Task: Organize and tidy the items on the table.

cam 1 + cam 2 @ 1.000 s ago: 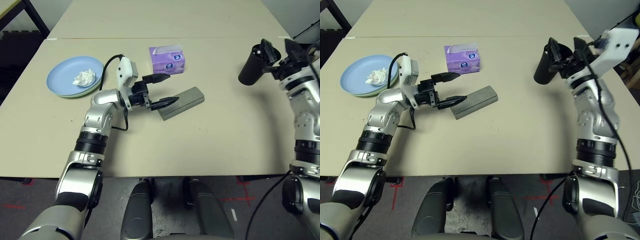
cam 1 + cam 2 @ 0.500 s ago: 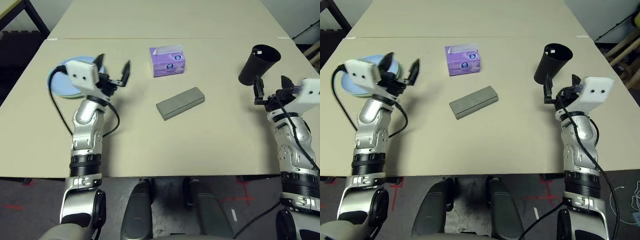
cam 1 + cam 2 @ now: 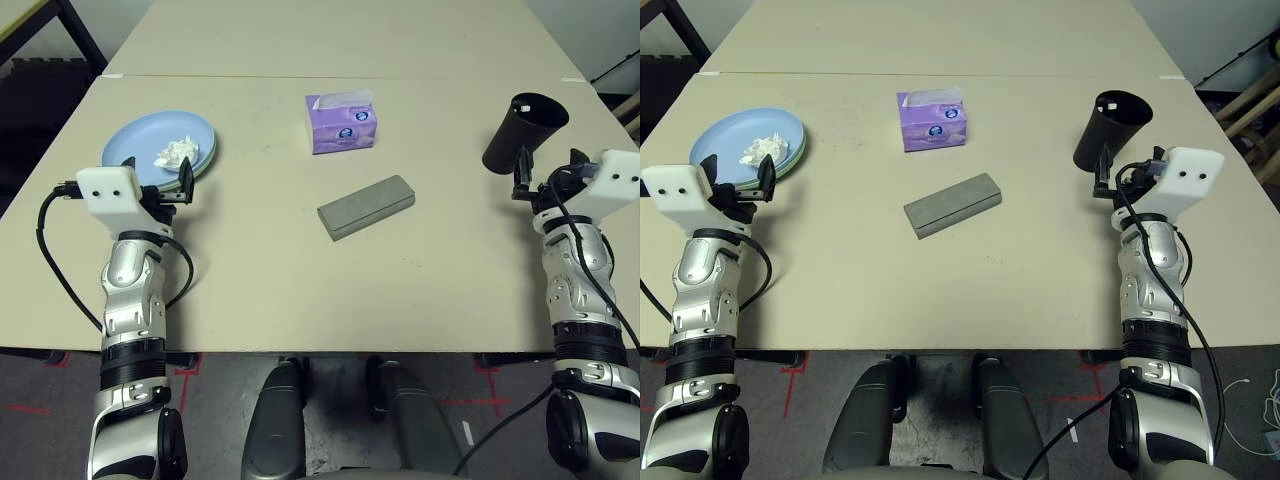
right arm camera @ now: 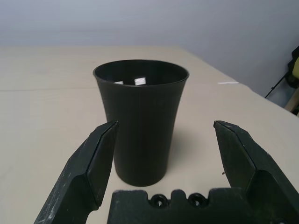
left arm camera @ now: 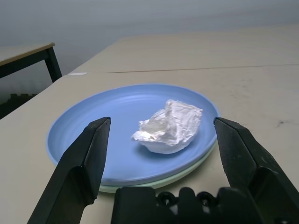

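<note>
We see a tall black cup [image 4: 140,121] standing upright on the light beige table [image 4: 42,116], just beyond the right gripper [image 4: 163,133]. Its two black fingers [image 4: 88,163] stand spread wide, one to each side of the cup and clear of it. Small white patches show inside the cup's rim.

purple tissue box [image 3: 342,122] mid-table; tall black cup [image 3: 522,131] upright, right.

Both head views look steeply down on the whole desk [image 3: 300,280], while each wrist camera sits low and close, facing the stacked plates [image 5: 117,140] or black cup [image 4: 140,121].
</note>
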Robot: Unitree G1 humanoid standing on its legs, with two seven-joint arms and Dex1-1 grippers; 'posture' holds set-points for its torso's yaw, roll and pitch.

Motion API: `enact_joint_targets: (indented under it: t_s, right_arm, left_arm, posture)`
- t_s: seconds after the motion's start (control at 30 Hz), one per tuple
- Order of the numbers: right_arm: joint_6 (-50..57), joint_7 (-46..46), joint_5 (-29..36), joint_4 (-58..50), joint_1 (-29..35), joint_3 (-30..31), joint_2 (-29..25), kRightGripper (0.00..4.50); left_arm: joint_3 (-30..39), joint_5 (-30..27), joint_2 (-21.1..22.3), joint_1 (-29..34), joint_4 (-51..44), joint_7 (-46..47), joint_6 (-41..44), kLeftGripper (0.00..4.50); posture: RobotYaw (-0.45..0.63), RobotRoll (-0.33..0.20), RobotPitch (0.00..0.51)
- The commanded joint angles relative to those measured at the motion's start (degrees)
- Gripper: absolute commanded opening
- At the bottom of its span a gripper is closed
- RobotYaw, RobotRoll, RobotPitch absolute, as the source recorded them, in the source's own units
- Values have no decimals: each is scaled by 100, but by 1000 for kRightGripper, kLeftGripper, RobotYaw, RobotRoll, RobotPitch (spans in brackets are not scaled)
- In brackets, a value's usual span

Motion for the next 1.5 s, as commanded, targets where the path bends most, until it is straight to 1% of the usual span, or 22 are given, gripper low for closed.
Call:
enact_joint_targets:
  t_s: [0.03, 0.17, 0.43, 0.67, 0.9, 1.5]
  right_arm:
    - [-66, -64, 8, 80, 103, -111, -52, 4483]
    - [-30, -63, 19, 30, 132, -116, -37, 4483]
    - [69, 28, 45, 126, 62, -30, -5, 4483]
    - [173, 389, 103, 257, 6, 21, -121, 4483]
    - [312, 681, 233, 208, -7, 43, -112, 4483]
    - [390, 608, 204, 47, 51, 97, -51, 4483]
  left_arm:
    - [78, -281, 54, -90, 235, -194, 46, 4500]
    - [70, -452, 68, -186, 379, -372, 85, 4500]
    - [72, -469, 149, -314, 475, -374, 80, 4500]
    - [84, -494, 89, -105, 211, -319, 92, 4500]
    - [96, -514, 90, -93, 110, -253, 134, 4500]
    - [58, -536, 73, -115, 138, -263, 135, 4500]
  posture:
    - [112, 0, 163]
    - [107, 0, 165]
    - [128, 0, 180]
    - [143, 0, 191]
    - [149, 0, 181]
    - [138, 0, 172]
